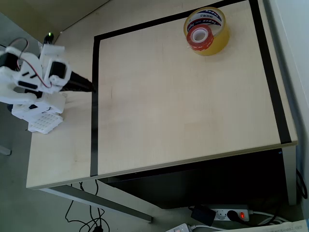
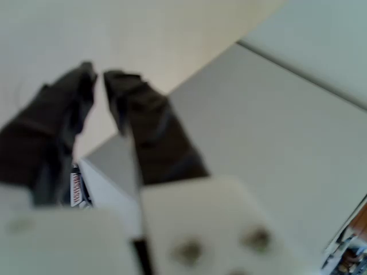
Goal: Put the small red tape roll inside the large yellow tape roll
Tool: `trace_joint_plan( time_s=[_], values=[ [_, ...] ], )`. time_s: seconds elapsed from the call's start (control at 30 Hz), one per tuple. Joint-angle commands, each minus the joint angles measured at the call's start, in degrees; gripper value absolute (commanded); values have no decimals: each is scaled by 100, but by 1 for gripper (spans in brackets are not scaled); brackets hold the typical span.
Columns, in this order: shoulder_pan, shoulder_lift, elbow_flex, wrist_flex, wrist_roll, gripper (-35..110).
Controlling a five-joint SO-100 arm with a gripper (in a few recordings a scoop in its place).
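from above, i see the small red tape roll (image 1: 199, 35) lying on the rim of the large yellow tape roll (image 1: 212, 42), near the top right corner of the table (image 1: 183, 111). a black tape line (image 1: 94, 111) runs around the table top. my pincer (image 1: 89, 86) is far away at the left side, by that line. in my wrist view, my pincer (image 2: 98, 77) is almost closed and holds nothing.

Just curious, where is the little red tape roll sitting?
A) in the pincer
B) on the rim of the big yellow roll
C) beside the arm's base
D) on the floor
B: in the overhead view the small red tape roll lies on the rim of the large yellow tape roll.
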Motion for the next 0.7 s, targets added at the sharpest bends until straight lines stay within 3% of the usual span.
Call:
trace_joint_plan(
  time_s=[0.0,0.3,0.4,0.67],
  values=[
    [123,-2215,-2259,237,-105,0],
    [220,-4315,-4254,264,-571,2],
    [185,-5563,-5766,905,-615,0],
    [334,-8156,-8938,1292,-642,0]
  ],
)
